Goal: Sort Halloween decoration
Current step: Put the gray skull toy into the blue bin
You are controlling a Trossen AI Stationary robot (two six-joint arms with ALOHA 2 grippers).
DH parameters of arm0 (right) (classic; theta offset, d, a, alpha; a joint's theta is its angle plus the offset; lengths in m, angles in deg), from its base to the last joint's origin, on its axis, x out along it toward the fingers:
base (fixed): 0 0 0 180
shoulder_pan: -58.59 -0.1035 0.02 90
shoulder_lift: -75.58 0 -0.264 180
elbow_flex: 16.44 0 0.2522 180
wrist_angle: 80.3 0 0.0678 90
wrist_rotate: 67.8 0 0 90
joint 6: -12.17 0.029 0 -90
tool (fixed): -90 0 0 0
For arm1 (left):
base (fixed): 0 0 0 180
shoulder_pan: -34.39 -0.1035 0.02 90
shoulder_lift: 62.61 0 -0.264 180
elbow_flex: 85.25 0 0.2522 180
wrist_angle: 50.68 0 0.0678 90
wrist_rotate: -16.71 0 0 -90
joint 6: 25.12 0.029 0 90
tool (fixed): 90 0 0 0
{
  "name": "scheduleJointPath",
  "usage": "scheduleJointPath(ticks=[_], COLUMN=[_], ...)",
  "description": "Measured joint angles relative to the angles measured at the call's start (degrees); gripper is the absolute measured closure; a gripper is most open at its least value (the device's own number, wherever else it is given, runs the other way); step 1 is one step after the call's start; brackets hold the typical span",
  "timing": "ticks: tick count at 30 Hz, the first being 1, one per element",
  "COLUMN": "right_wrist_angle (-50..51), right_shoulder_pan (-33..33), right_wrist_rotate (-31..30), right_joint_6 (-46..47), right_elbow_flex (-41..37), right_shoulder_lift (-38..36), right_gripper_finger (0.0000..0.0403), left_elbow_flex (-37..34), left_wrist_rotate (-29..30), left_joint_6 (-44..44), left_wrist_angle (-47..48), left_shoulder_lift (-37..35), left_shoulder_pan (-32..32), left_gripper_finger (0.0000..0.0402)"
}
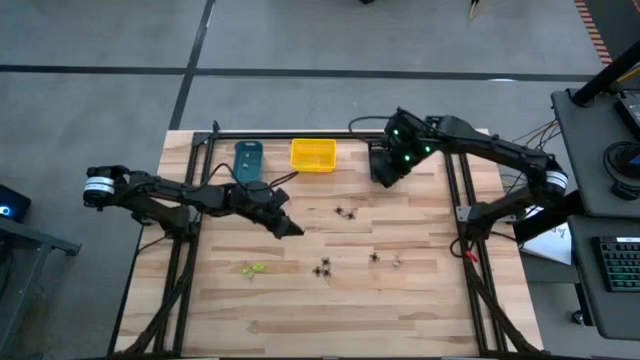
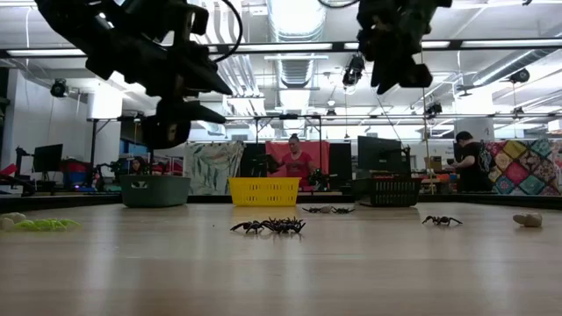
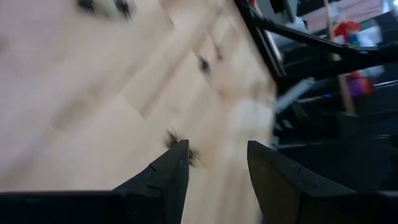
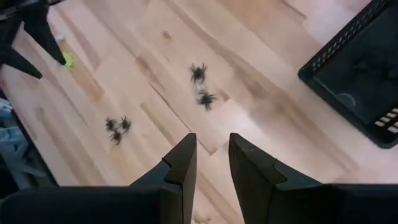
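Note:
The Halloween decoration lies scattered on the wooden table: a pair of black spiders (image 1: 345, 212), a black cluster (image 1: 322, 268), one more black spider (image 1: 374, 257), a pale one (image 1: 397, 263) and a yellow-green one (image 1: 252, 268). My left gripper (image 1: 292, 229) hangs open above the table's middle, left of the black pair, holding nothing. My right gripper (image 1: 385, 172) is high up beside the black bin (image 4: 360, 74) at the far right. Its fingers (image 4: 186, 155) stand apart with nothing between them.
A teal bin (image 1: 248, 160) and a yellow bin (image 1: 313, 155) stand along the far edge, left of the black bin. Black frame rails (image 1: 192, 240) run down both sides of the table. People stand in the room beyond the table (image 2: 294, 158).

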Motion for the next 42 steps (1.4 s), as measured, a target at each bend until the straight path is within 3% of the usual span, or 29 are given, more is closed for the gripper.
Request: scheduleJointPath(ticks=[6, 11, 19, 27, 31, 37, 42], right_wrist_angle=[0.05, -0.44, -1.34, -1.77, -7.27, -27.72, -43.58], right_shoulder_pan=[-4.82, -6.36, -6.47, -7.07, -8.2, -8.66, -9.48], right_wrist_rotate=[-6.52, -6.57, -6.59, -6.65, -6.53, -1.95, -0.4], right_joint_6=[4.28, 4.96, 5.17, 6.76, 2.08, -4.65, -13.62], right_elbow_flex=[-2.89, -4.66, -5.86, -8.19, -11.74, -20.15, -25.43], right_shoulder_lift=[-2.63, -3.03, -3.03, -3.03, -3.03, -3.03, -3.03], right_gripper_finger=[0.0319, 0.0319, 0.0319, 0.0319, 0.0319, 0.0319, 0.0319], left_elbow_flex=[0.02, 0.02, 0.02, 1.57, 5.85, 15.04, 23.8], left_wrist_rotate=[-6.96, -9.31, -9.52, -8.76, -5.54, 2.96, 13.03], left_joint_6=[-10.57, -17.02, -25.19, -30.09, -26.03, -14.8, 7.13], left_wrist_angle=[3.74, 6.47, 9.57, 11.38, 15.55, 30.59, 45.4], left_shoulder_lift=[-0.32, -0.5, -1.34, -3.75, -4.76, -3.88, -1.19], left_shoulder_pan=[3.31, 9.17, 17.84, 20.59, 20.25, 17.63, 15.56], left_gripper_finger=[0.0266, 0.0281, 0.0286, 0.0286, 0.0286, 0.0286, 0.0286])
